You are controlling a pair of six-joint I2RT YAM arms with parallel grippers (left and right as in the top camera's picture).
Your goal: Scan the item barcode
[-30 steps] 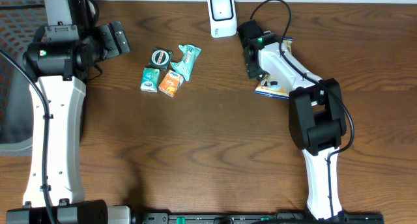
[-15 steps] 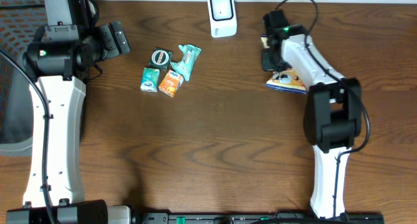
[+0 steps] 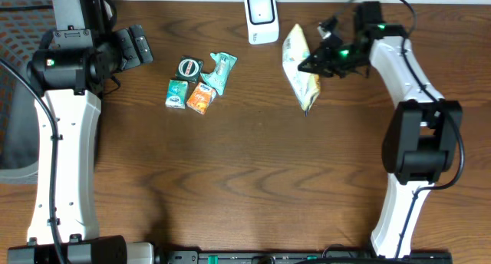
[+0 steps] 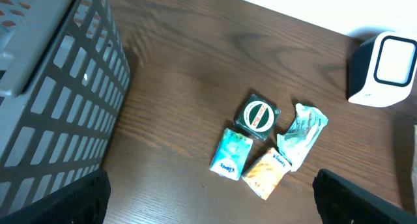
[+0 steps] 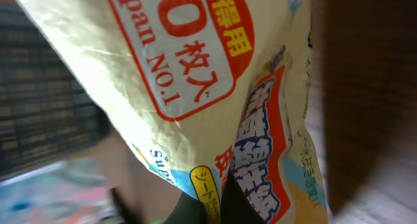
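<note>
Brown wood table (image 3: 230, 179) bears a white scanner (image 3: 261, 17) at its far edge. Well left of the scanner, the left wrist view shows a grey mesh basket (image 4: 58, 100) from outside, its inside hidden. Right gripper (image 3: 316, 63) is pinched on a yellow pouch (image 3: 299, 64) held just right of the scanner; only its wrist view shows the pouch's print. Left gripper (image 3: 138, 45) is spread wide, holding nothing, well left of the scanner, beyond some small packs (image 3: 196, 84)
</note>
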